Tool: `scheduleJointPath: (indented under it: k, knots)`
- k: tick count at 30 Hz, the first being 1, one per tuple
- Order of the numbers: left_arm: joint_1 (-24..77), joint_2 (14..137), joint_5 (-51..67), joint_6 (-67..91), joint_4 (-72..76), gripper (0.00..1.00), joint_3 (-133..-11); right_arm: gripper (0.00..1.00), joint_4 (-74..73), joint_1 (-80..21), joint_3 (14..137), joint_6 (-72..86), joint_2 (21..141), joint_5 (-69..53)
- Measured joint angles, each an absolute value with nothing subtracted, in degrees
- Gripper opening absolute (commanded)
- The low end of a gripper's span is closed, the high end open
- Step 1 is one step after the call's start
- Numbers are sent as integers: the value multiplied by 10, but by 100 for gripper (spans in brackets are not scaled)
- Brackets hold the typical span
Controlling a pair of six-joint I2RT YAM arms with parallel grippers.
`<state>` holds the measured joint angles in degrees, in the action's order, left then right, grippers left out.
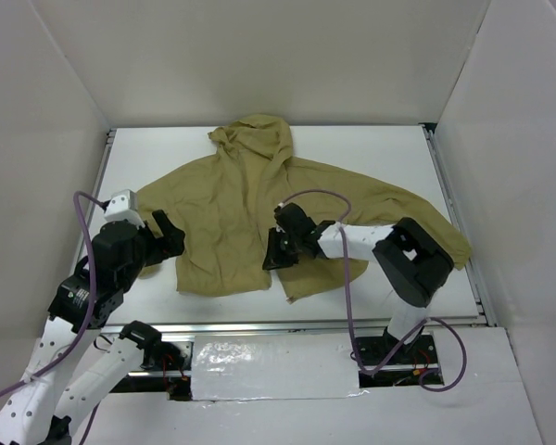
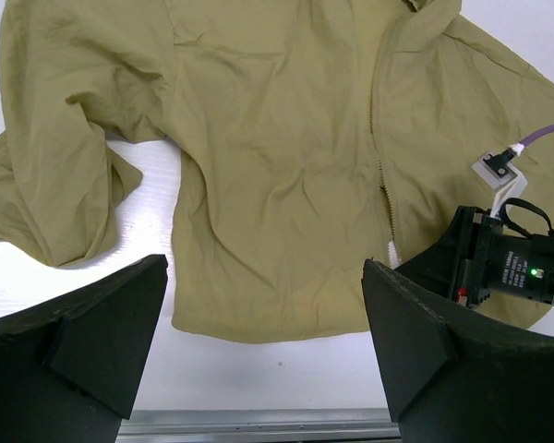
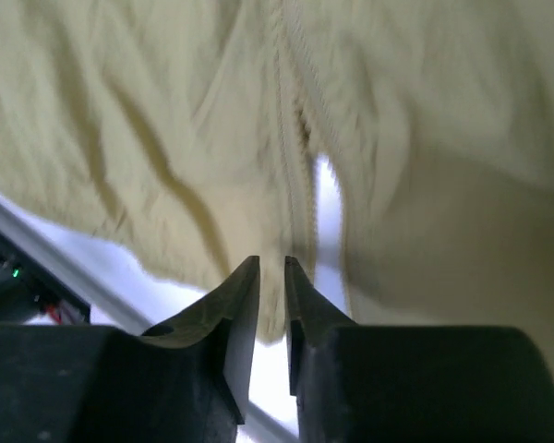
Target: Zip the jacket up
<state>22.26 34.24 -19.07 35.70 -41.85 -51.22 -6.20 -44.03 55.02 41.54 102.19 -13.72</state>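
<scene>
On the white bench [image 1: 389,153] the jacket [image 1: 232,213] lies spread flat, front up, hood toward the far wall and sleeves out to either side, with its zipper [image 2: 383,175] parted at the bottom hem. At that hem the right claw [image 3: 266,266] has its jaws drawn narrow around the zipper's edge; whether it pinches fabric I cannot tell. Beside the jacket's sleeve, the left claw [image 1: 170,234] hangs wide, holding nothing.
</scene>
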Motion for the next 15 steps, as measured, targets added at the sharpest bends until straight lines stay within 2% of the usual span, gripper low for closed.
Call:
scheduleJointPath:
  k: [2, 3, 4, 5, 8, 12, 15]
  knots:
    - [223, 343, -186, 357, -418, 99, -512, 33, -63, -440, 532, 415, 993, -139]
    - [223, 344, -183, 357, -417, 99, -512, 43, -67, -440, 522, 415, 971, -138]
    - [223, 345, -181, 357, -417, 99, -512, 47, -69, -440, 513, 417, 946, -137]
    - [223, 349, -179, 357, -416, 99, -512, 55, -71, -440, 506, 415, 917, -134]
    - [223, 370, -172, 360, -416, 99, -512, 68, -84, -440, 495, 415, 825, -119]
    - [230, 411, -158, 370, -411, 99, -512, 74, -113, -440, 495, 415, 724, -76]
    - [262, 436, -158, 389, -393, 99, -502, 75, -142, -438, 495, 415, 668, -41]
